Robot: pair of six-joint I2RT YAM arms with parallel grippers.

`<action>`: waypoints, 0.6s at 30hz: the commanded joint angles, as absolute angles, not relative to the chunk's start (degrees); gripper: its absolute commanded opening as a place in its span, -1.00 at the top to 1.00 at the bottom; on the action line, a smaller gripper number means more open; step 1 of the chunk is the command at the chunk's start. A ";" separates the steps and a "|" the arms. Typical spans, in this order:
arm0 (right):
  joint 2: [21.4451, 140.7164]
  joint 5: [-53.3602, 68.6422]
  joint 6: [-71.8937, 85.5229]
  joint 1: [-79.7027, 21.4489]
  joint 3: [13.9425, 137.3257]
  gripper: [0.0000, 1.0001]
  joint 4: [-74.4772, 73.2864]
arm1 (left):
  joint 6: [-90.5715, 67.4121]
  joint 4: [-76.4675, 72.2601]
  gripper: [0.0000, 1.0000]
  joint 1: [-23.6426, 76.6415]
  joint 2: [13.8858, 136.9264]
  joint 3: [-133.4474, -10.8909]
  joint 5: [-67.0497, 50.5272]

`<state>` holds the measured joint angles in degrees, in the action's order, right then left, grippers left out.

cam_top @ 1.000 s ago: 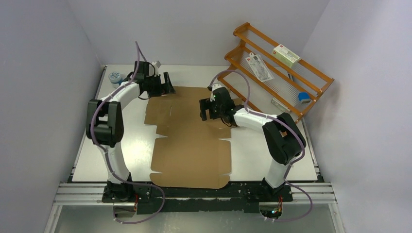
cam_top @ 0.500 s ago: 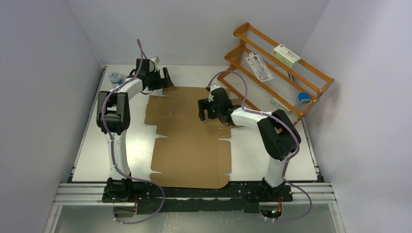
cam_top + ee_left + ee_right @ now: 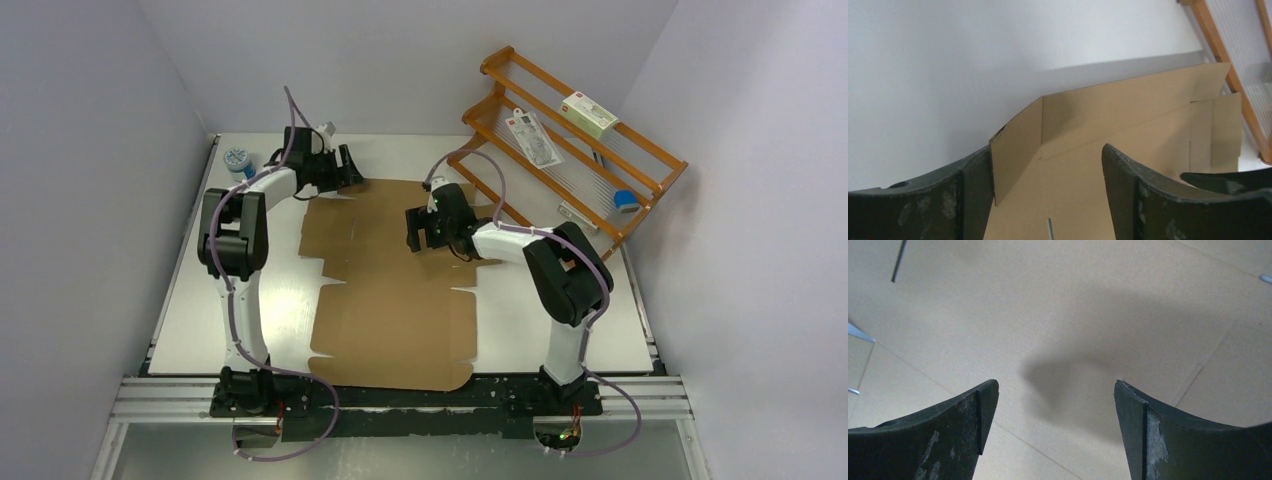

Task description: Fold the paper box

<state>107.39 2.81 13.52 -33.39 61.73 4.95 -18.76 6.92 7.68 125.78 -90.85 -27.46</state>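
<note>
1. The paper box (image 3: 390,300) is not yet a box. It lies as a flat die-cut sheet in the middle of the table (image 3: 505,335), with one short edge towards the arm bases and the other towards the back wall.
2. The left gripper (image 3: 347,170) sits low at the sheet's far left corner with its jaws apart. In the wrist view, a small corner flap (image 3: 1015,150) stands tilted up off the sheet and rests against the inner face of one finger (image 3: 973,200). The other finger stands clear of it, so nothing is clamped. That finger appears placed to prop the flap up along its crease.
3. The right gripper (image 3: 422,235) hangs over the far right part of the sheet with its jaws wide. Only bare cardboard and its own shadow show between them. Whether the tips touch the board cannot be told. Its position suggests it is there to hold the sheet down so it does not slide while the corner is lifted.
4. Apart from that corner and the raised far edge panel beside it, the panels look flat, so the folding seems barely begun. The flap will likely spring back unless it is creased firmly.
</note>
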 commanded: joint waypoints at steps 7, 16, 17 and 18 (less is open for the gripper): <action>107.95 3.89 13.79 -33.83 63.62 -0.80 5.76 | -17.04 6.61 -0.30 10.75 119.01 -89.36 -28.48; 106.53 3.59 9.17 -33.58 69.39 -0.82 0.19 | -10.80 11.64 -0.09 10.99 121.03 -92.30 -20.74; 106.48 3.41 8.90 -33.57 69.94 -0.82 0.18 | -10.36 12.03 -0.03 10.99 121.52 -92.75 -20.51; 106.38 3.21 8.64 -33.57 70.22 -0.82 -0.53 | -9.86 12.47 0.03 10.99 122.03 -93.25 -20.53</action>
